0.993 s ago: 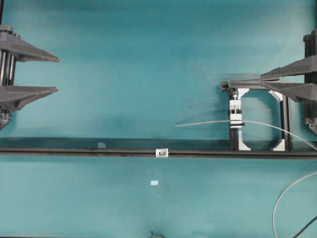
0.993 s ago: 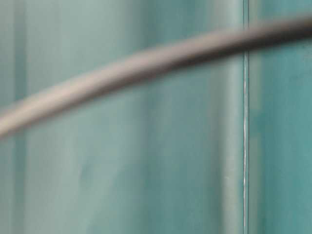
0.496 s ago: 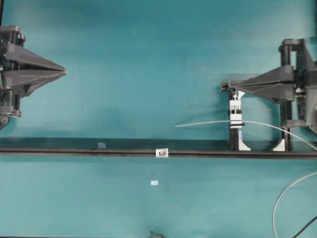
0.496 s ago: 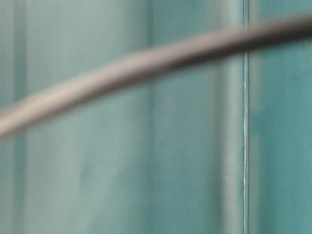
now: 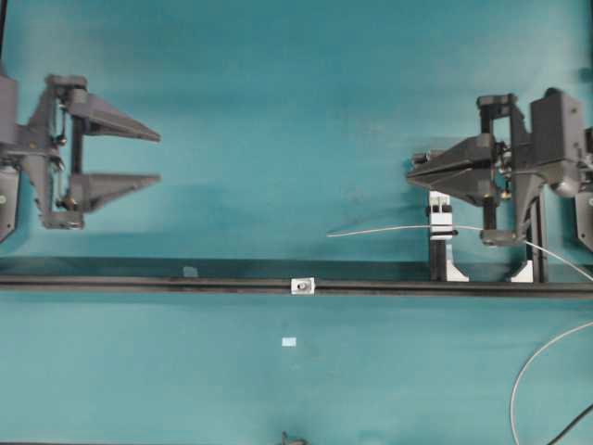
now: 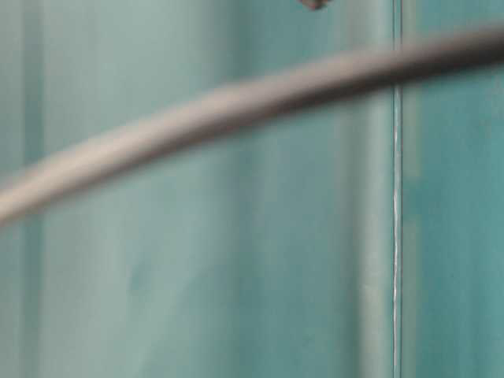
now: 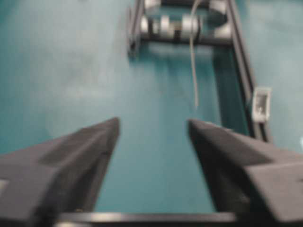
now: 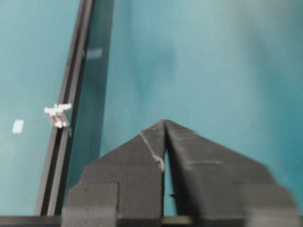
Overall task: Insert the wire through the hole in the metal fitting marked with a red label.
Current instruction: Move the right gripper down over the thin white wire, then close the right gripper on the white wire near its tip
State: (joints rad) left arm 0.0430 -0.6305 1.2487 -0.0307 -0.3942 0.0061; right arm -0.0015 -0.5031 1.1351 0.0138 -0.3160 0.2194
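both arms have come further into the overhead view since the earlier frames. the left gripper (image 5: 157,158), which showed its fingers pressed together half a second ago, now has them standing apart with bare teal table (image 5: 278,111) between them. the right gripper (image 5: 409,171) has pushed leftward, and its fingers meet at their tips; its wrist view shows them closed with nothing clearly held between them, only a thin pale strand lying across the left finger (image 8: 137,156).

in the left wrist view the two dark fingers (image 7: 80,156) frame open table, nothing between them.

the wire (image 5: 380,229) lies above the black rail (image 5: 139,284), curving gently from the right, passing through the tall white clamp block (image 5: 441,222) in its black frame; its bare tip points left, free, well short of the metal fitting (image 5: 303,286). the right gripper's tips hover just above that clamp block, apart from the wire.

the metal fitting sits on the rail near the middle of the table, its dark hole (image 5: 302,287) barely visible at its centre. a tiny pale rectangle (image 5: 289,342) lies on the table below it.

the table-level view is filled by a blurred grey cable (image 6: 236,102) crossing the teal background, and tells little else.
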